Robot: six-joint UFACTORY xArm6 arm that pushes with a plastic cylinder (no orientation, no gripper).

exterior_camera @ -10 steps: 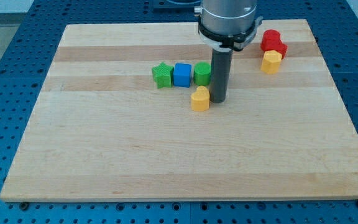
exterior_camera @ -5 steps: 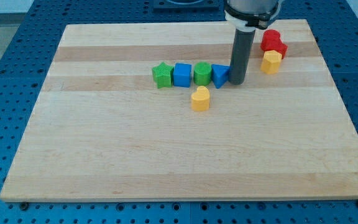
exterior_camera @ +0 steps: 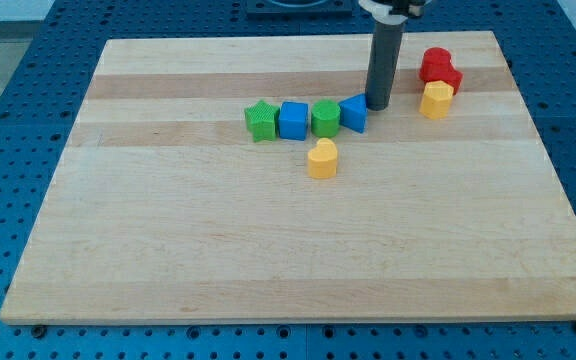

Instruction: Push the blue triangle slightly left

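The blue triangle [exterior_camera: 354,113] lies on the wooden board [exterior_camera: 288,240], touching the right side of a green block [exterior_camera: 325,118]. My tip [exterior_camera: 378,106] stands just to the triangle's upper right, touching or nearly touching its corner. The dark rod rises from there to the view's top edge.
A green star [exterior_camera: 260,120] and a blue cube [exterior_camera: 293,119] continue the row to the left of the green block. A yellow heart [exterior_camera: 321,158] lies below the row. A red block [exterior_camera: 439,68] and a yellow block [exterior_camera: 436,98] sit at the upper right.
My tip moved from beside the yellow heart to the right and up, round the blue triangle, uncovering it. The triangle's top has turned a little toward the upper right.
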